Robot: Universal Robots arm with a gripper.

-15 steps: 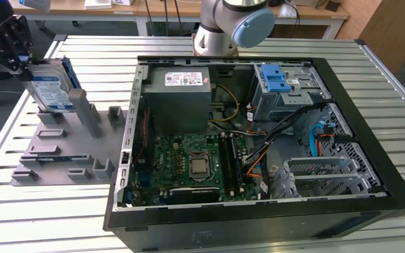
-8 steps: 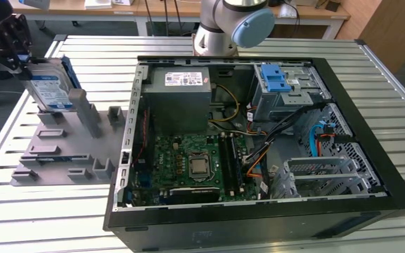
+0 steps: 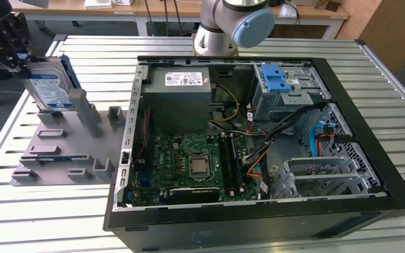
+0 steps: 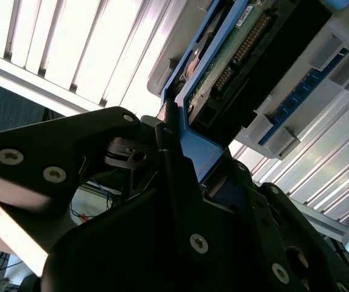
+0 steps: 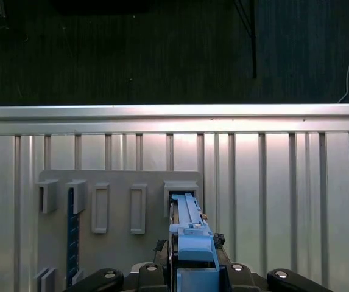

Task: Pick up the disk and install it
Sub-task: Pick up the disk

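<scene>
The gripper [image 3: 19, 55] is closed on the disk [image 3: 46, 87], pinching the blue carrier bracket at the disk's upper end. In the second wrist view the black fingers [image 4: 162, 182] sit tight against either side of that blue plastic, with no gap showing. The disk stands on edge with its long axis close to vertical. It hangs directly below the gripper, and its lower end is at a slot in the grey fixture plate [image 3: 61, 153]; I cannot tell whether it rests in the slot or is just clear of it. The plate lies on the slatted worktop [image 3: 40, 211] near the edge at the exterior view's left. In the first wrist view the disk [image 5: 186, 213] is seen edge-on and lines up with the slot's opening. The open computer case [image 3: 371, 174] takes up the middle of the worktop, well apart from the disk towards the exterior view's right. The silver drive cage [image 3: 290, 92] with its blue latch sits in the case's far corner, so by my reading the installing is not yet done.
</scene>
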